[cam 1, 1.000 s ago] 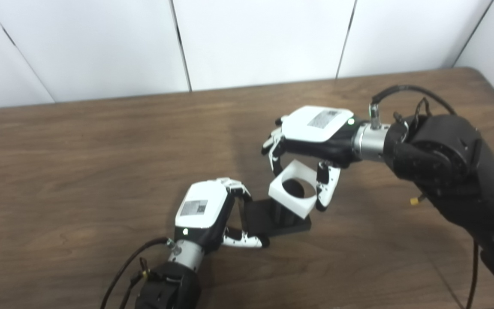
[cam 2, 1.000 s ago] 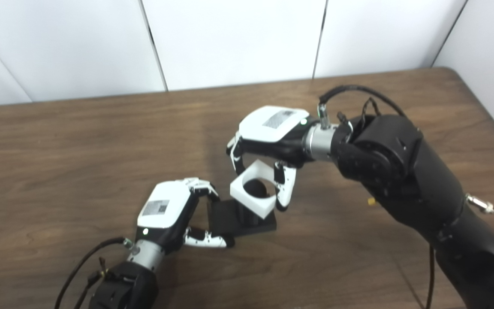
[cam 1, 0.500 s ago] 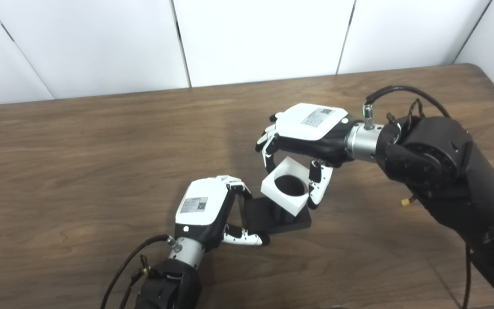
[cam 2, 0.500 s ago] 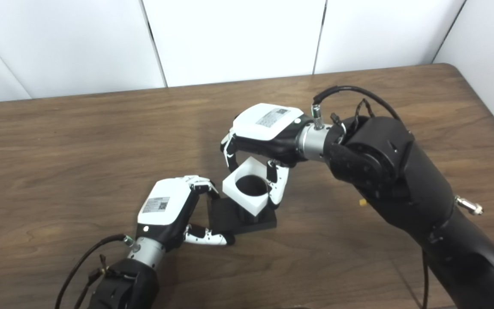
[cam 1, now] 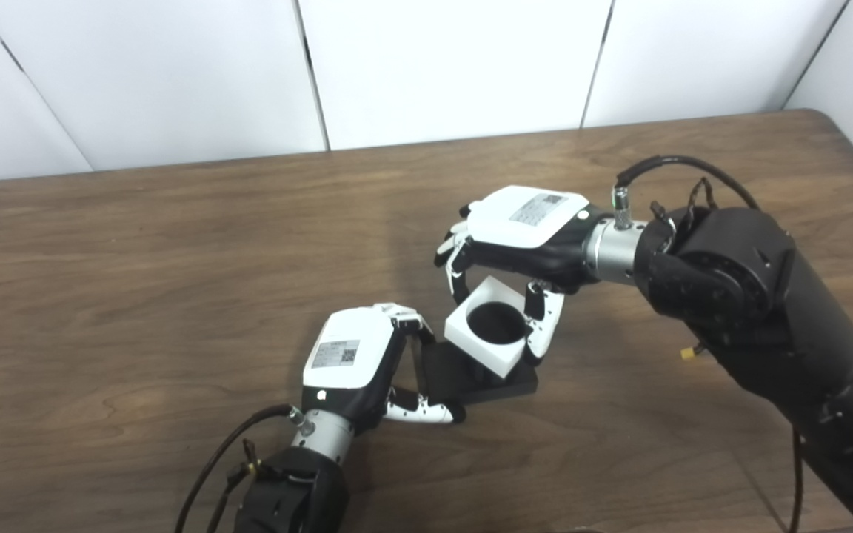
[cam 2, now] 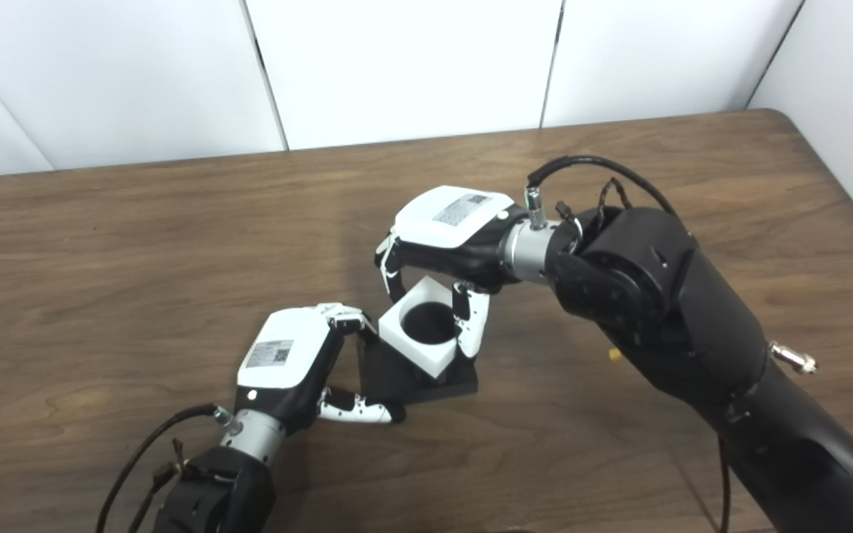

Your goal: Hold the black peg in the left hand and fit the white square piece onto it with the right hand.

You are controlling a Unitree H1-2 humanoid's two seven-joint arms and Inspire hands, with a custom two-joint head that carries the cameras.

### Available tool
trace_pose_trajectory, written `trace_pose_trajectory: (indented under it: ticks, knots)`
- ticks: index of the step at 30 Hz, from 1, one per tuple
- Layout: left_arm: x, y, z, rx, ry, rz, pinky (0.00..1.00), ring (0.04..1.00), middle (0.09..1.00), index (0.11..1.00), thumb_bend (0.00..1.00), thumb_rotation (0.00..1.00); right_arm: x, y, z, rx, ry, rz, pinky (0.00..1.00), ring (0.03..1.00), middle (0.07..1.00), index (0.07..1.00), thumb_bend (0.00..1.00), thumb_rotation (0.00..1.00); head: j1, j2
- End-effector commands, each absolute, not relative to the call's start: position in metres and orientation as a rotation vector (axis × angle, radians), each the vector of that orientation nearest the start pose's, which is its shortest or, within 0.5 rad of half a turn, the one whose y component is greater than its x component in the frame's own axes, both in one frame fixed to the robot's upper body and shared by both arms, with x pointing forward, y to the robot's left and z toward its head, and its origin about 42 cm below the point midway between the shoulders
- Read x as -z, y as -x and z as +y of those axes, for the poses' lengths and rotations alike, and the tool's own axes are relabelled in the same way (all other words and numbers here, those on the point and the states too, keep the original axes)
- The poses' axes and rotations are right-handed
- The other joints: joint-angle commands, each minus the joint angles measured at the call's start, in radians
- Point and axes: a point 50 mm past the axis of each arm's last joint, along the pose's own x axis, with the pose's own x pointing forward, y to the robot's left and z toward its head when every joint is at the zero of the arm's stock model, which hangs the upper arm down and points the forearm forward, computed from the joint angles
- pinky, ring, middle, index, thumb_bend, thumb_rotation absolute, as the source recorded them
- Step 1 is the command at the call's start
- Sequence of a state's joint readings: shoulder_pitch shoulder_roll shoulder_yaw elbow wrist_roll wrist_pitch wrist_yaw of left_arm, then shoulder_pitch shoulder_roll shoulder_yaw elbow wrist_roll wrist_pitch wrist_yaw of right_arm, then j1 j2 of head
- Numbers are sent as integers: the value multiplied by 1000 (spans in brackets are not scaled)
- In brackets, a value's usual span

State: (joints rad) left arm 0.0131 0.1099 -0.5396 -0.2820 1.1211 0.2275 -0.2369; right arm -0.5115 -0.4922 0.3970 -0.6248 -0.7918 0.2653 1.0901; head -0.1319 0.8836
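Left hand point(cam 1: 356, 363) clamps the flat base of the black peg point(cam 1: 463, 374) on the wooden table point(cam 1: 138, 296), right hand point(cam 1: 519, 237) pinches the white square piece point(cam 1: 487, 337) between fingers and thumb, tilted, its round hole over the peg post, which is mostly hidden under it

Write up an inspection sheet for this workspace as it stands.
Surface: dark brown wooden table, wood grain visible.
Job's things: black peg on its flat black base; white square piece with round hole tilted over it, not seated.
Clutter: nothing seen.
Hands: left hand grips the base's left edge; right hand holds the white piece between its fingers.
Cables: black cable loops over right wrist; another at left wrist.
Surroundings: white wall panels behind.
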Motion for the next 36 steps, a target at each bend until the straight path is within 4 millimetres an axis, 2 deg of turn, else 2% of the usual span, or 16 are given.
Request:
trace_pose_trajectory:
  ticks: [1, 20, 21, 23, 26, 36]
  knots:
    - [-129, -233, 104, 502, -1198, -130, 797, 823, 766, 488, 518, 52, -325, -307, -177, -835, 1545, -332, 1000, 915, 859, 484, 523, 134, 1, 2]
    - [-130, -234, 104, 501, -1206, -132, 790, 817, 762, 488, 519, 52, -321, -309, -182, -839, 1561, -295, 1000, 915, 862, 494, 524, 150, -2, 4]
    - [-131, -234, 104, 501, -1206, -131, 791, 818, 762, 488, 519, 52, -320, -309, -182, -839, 1562, -296, 1000, 914, 861, 562, 703, 192, -2, 4]
    - [-131, -234, 104, 502, -1201, -129, 793, 819, 763, 488, 519, 51, -320, -309, -182, -838, 1565, -296, 1000, 913, 861, 617, 855, 230, -3, 5]
    - [-131, -234, 104, 501, -1200, -127, 792, 822, 764, 488, 519, 51, -320, -309, -183, -837, 1560, -294, 1000, 914, 861, 630, 895, 252, -3, 5]
    - [-131, -235, 105, 499, -1204, -131, 787, 820, 762, 488, 519, 52, -324, -310, -183, -829, 1550, -297, 1000, 915, 859, 633, 910, 318, -6, 7]
